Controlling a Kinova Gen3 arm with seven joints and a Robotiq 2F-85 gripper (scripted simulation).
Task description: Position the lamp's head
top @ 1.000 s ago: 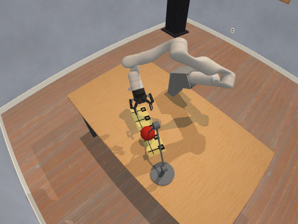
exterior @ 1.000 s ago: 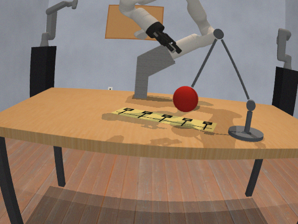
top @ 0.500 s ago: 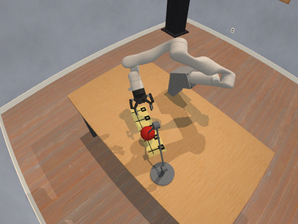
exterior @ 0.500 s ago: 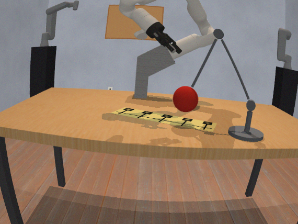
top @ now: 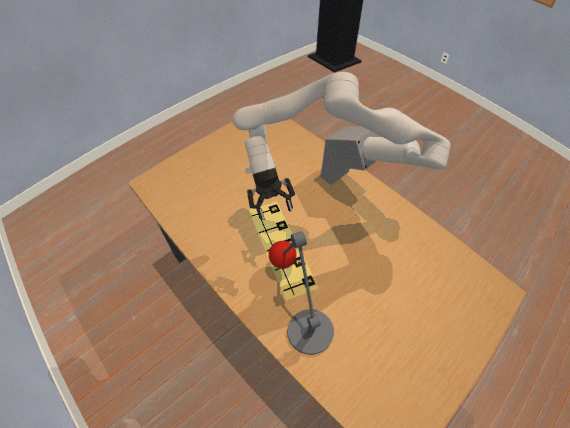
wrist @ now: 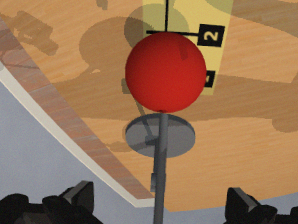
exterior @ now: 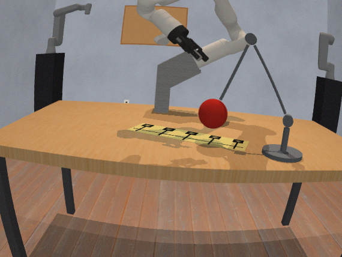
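Note:
The lamp has a round grey base (top: 310,331) (exterior: 282,153) (wrist: 160,135), two thin grey arm bars meeting at a raised elbow joint (top: 299,239) (exterior: 250,38), and a red ball head (top: 281,254) (exterior: 212,113) (wrist: 165,72). The head hangs a little above the yellow strip (top: 280,220) (exterior: 201,139) (wrist: 189,3), near the marks closest to the base; in the wrist view it sits just below mark 2 (wrist: 210,35). My gripper (top: 270,202) (exterior: 201,56) (wrist: 160,200) is open and empty. It hangs high over the strip's far end, well apart from the head.
The strip lies on a wooden bench (top: 425,300) (exterior: 75,126). The arm's grey pedestal (top: 342,152) (exterior: 168,87) stands at the back of the bench. Black pillars (exterior: 48,81) (exterior: 328,102) stand behind the bench at both sides.

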